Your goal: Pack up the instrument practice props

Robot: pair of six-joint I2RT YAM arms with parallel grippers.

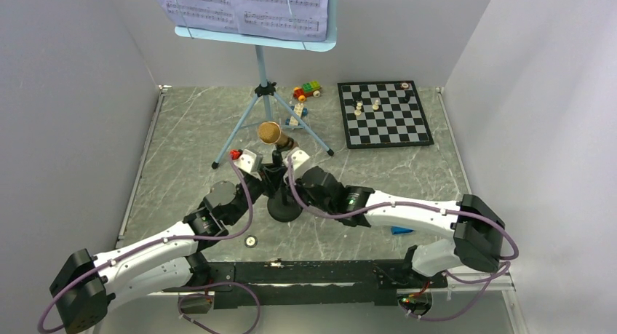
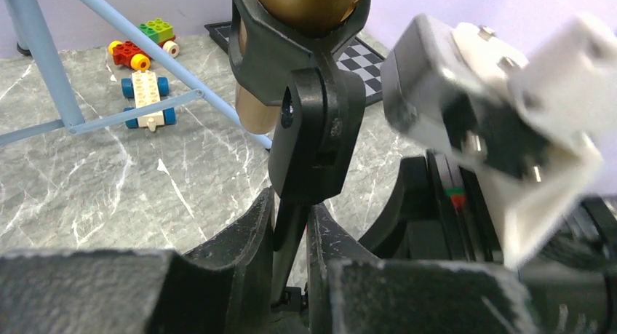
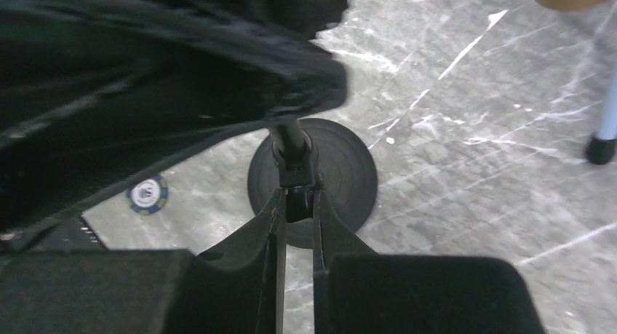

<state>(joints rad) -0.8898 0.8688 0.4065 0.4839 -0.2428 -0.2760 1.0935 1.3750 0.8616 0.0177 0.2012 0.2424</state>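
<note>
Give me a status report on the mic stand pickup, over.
Left gripper shut on mic stand post under the clip; right gripper shut nearer the base. Microphone in clip. Music stand legs close behind.

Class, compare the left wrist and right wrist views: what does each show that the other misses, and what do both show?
Only the left wrist view: the mic clip, the toy brick car and a chessboard corner. Only the right wrist view: the mic stand's round base and a small disc. Both: the mic stand's post, pinched by the left gripper in one and the right gripper in the other, a blue music stand leg, and the marble table.
</note>
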